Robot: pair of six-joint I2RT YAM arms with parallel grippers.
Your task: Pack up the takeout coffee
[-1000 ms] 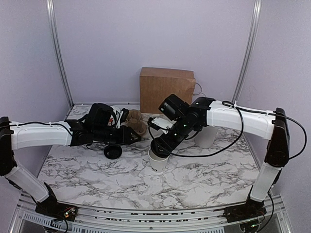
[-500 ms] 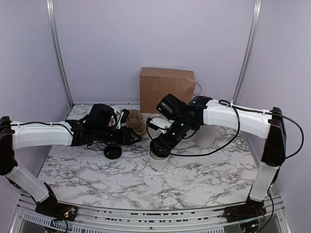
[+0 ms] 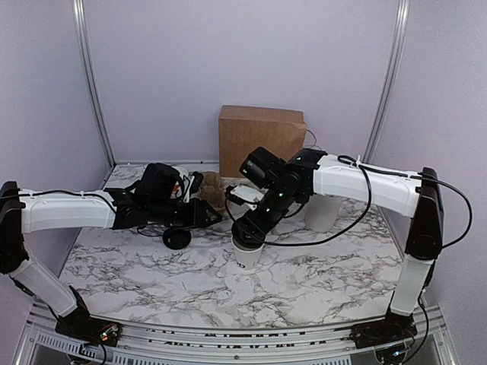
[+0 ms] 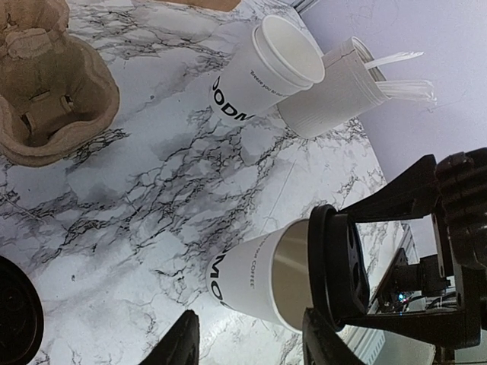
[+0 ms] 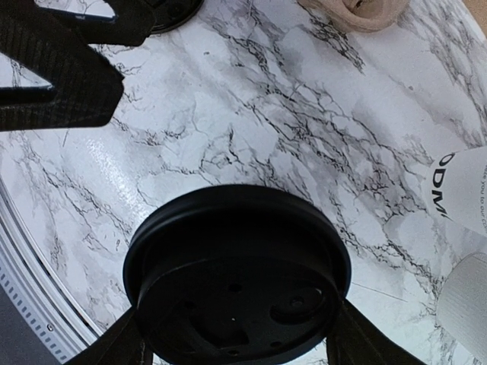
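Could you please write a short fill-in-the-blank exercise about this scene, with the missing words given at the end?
1. The right gripper holds a round ____ lid over the white paper cup.
2. The left gripper is ____ and holds nothing.
3. A second lid lies on the table beside the ____ arm.
4. The cardboard box by the back wall is ____ in colour.

Missing words: black; open; left; brown.
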